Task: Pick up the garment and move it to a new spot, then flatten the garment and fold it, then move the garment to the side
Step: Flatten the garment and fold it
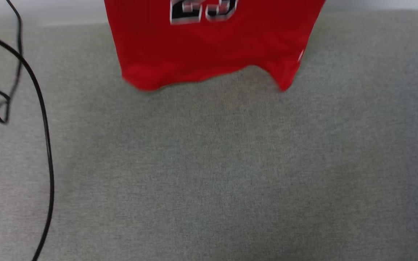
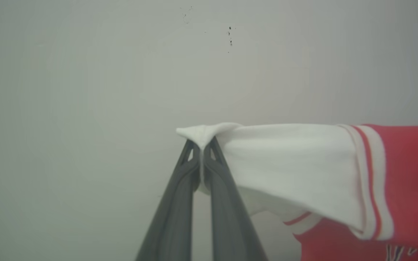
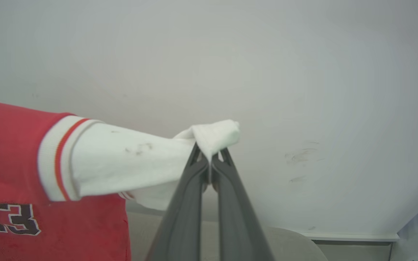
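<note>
The garment (image 1: 209, 50) hangs between and below the left fingers (image 2: 174, 203) and right fingers (image 3: 184, 210), each clamped on a sleeve (image 2: 285, 163): lifted, but not yet flattened, folded or set aside.

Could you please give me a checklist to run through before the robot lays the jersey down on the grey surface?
1. Left gripper shut on the left sleeve tip: ok.
2. Right gripper shut on the right sleeve tip: ok.
3. Red jersey hanging spread out, with its number print facing the head camera: ok.
4. Hem straight: not ok, it is wavy, with both corners hanging lower.
5. Hem clear of the grey fabric surface: cannot tell.
6. Black cable apart from the jersey: ok, it lies off to the left.
</note>
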Controlling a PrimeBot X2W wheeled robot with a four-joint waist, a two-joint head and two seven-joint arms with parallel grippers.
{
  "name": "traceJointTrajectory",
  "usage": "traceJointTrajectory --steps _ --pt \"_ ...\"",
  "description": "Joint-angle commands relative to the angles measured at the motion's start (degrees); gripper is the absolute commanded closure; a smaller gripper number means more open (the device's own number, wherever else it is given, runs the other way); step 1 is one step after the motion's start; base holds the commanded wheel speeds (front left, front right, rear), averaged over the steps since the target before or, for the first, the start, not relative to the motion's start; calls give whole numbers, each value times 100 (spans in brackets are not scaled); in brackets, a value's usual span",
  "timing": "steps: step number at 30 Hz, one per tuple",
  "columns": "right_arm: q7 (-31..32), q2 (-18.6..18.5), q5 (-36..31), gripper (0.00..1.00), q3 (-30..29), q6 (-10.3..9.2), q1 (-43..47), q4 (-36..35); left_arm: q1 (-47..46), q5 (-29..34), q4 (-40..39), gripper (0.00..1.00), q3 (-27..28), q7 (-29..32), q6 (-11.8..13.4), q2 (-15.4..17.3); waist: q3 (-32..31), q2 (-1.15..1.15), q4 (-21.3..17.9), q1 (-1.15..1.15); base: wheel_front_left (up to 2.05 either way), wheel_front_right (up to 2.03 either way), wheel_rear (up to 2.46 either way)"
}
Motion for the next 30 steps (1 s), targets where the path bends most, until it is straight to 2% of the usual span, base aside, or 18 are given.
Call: traceJointTrajectory --steps 1,7,13,23,30 --pt "-157 39 -41 100 38 -8 -341 182 -236 54 211 100 -5 -110 -66 18 357 0 -51 -1 0 0 0" --pt "-826 168 -224 100 271 -8 -1642 918 -1251 289 865 100 29 -624 -234 65 840 0 -135 -1 0 0 0" --pt "-1212 258 -284 100 595 -8 -2494 1588 -1878 287 1301 100 97 -886 -330 51 1208 0 -170 -1 0 0 0" --pt "-1641 409 35 100 1171 -7 -3014 2559 -1646 -40 1695 100 199 -881 -346 -146 1656 0 -122 -1 0 0 0" --pt "-2020 401 494 100 1637 -8 -2636 3085 -1052 -450 1987 100 308 -888 -490 -387 1694 0 -30 -1 0 0 0"
